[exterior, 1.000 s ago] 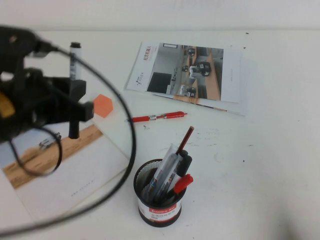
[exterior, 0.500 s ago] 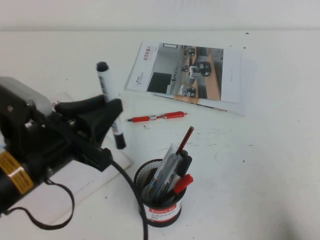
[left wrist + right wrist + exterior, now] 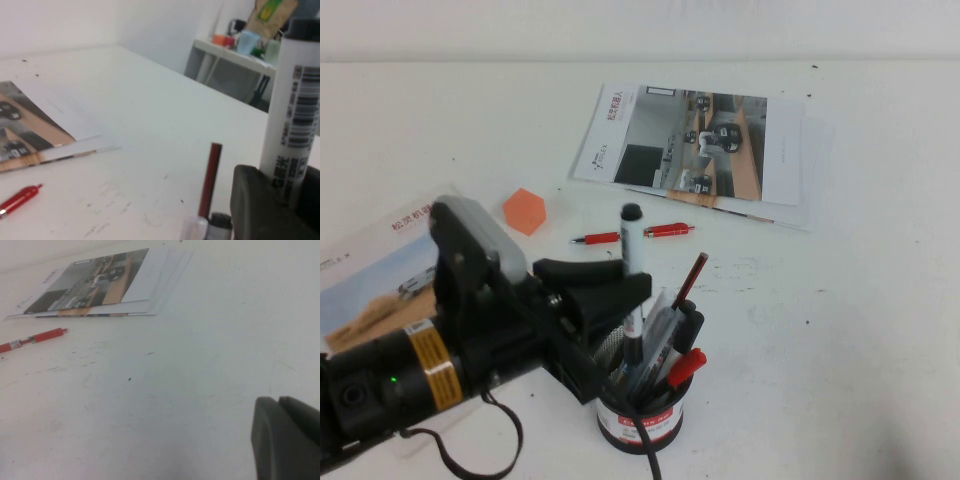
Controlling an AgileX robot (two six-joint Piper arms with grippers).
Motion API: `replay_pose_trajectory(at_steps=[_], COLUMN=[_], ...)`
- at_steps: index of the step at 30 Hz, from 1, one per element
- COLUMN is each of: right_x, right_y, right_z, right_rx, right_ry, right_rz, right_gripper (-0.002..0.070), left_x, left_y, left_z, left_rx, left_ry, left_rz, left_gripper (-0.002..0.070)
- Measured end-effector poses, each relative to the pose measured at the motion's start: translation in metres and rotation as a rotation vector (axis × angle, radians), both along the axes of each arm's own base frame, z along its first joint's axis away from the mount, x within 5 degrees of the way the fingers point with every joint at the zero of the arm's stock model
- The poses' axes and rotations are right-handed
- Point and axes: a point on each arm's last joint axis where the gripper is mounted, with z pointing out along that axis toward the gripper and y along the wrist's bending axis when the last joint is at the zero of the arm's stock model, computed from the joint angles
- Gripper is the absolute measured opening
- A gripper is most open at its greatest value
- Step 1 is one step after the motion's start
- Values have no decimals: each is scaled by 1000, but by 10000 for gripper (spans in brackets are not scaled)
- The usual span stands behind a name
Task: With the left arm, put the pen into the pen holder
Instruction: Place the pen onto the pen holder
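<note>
The left gripper (image 3: 620,290) is pinching the pen (image 3: 634,275) upright, its lower end entering the pen holder (image 3: 642,420) at the near centre so it drops cleanly. The right gripper (image 3: 287,437), fingers pressed together, is parked off right.

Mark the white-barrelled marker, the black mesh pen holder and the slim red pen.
White-barrelled black-capped marker (image 3: 634,262): high view, upper barrel.
Round black wire-mesh pen holder (image 3: 638,428): high view, label band at base.
Slim red pen (image 3: 665,230): high view, barrel near clip.
</note>
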Motion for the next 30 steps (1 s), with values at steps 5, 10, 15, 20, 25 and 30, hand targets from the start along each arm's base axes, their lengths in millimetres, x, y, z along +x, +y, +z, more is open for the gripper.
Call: replay_pose_trajectory(at_steps=[5,10,15,20,25,30], right_x=[0,0,0,0,0,0], right_y=[0,0,0,0,0,0], right_z=[0,0,0,0,0,0], right_rx=[0,0,0,0,0,0], right_ry=[0,0,0,0,0,0], right_rz=[0,0,0,0,0,0], right_gripper=[-22,-22,-22,-22,-22,-22], left_x=[-1,4,8,13,13,14], left_y=[-8,-8,-9,-8,-8,-7], left_z=[-11,-24,-35,-43,-45,-46], left_rx=[64,137,189,224,246,262], left_ry=[-12,-3,-8,18,5,3], left_rz=[-28,-12,-6,24,26,35], left_gripper=[107,107,107,107,137,348])
